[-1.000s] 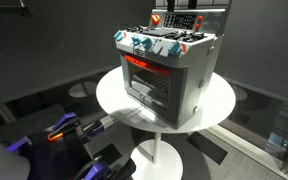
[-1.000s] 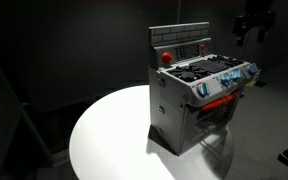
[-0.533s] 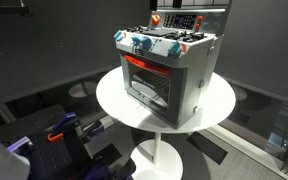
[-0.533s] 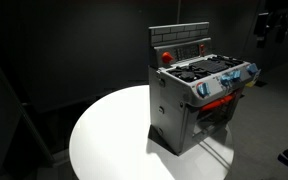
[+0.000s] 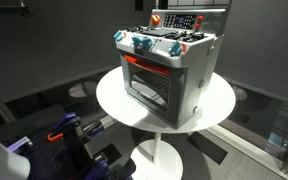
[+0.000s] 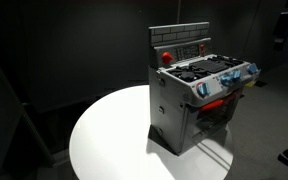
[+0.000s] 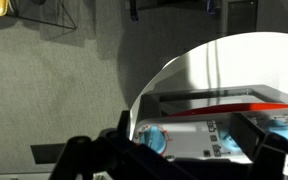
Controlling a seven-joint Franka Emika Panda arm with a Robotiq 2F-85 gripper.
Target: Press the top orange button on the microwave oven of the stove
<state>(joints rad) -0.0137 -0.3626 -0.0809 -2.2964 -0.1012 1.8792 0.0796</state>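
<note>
The grey toy stove [image 5: 199,72] stands on a white round table [image 5: 112,95] and shows in both exterior views [image 6: 169,112]. It has an orange-red-handled oven door [image 5: 149,78] and blue-and-white knobs [image 5: 144,43]. Its upright microwave section [image 5: 198,17] [image 6: 179,38] carries a dark control strip and a red-orange round button [image 6: 166,57]. My gripper [image 6: 285,25] hangs high, well off to the side of the stove and touching nothing. In the wrist view its dark fingers [image 7: 179,165] are spread apart and empty over the knobs [image 7: 154,138] and door frame [image 7: 214,103].
The table [image 6: 104,140] is small, and the stove sits near its edge. Dark walls and floor surround it. A blue-and-orange object [image 5: 64,128] lies low beside the table's base.
My gripper has moved sideways away from the stove's upright section, drifting toward the frame edge in an exterior view. The stove has not moved.
</note>
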